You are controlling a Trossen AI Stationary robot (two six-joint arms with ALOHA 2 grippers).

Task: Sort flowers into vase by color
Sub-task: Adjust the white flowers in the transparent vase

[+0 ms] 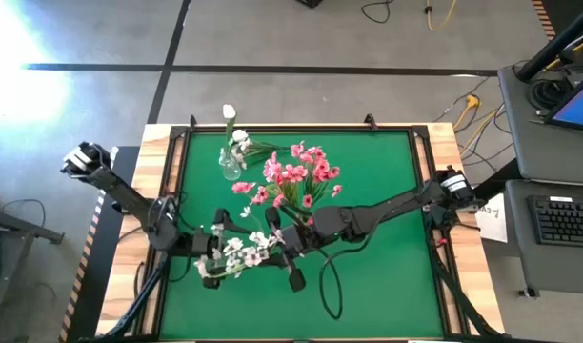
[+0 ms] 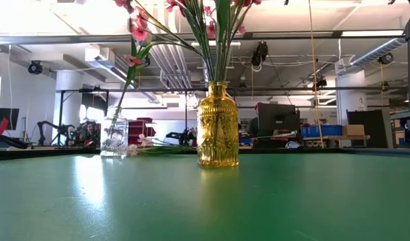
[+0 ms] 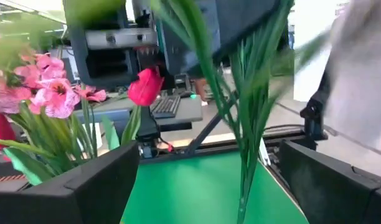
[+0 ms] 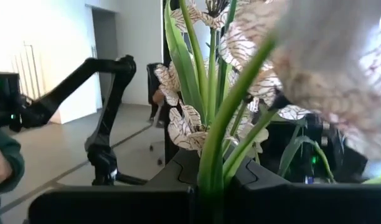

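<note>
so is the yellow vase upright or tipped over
Upright: the yellow vase stands on its base on the green table, pink flowers rising from its neck.

Bright overhead light glares white on the floor [image 1: 15,38] and bench [image 2: 91,184], while close flowers [image 4: 327,68] blur in both wrist views.

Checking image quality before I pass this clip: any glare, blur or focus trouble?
High view: glare whitens the floor at upper left. Low view: bright ceiling lights behind the amber vase, still sharp. Left wrist view: green stems smeared. Right wrist view: nearest white blossoms out of focus.
</note>
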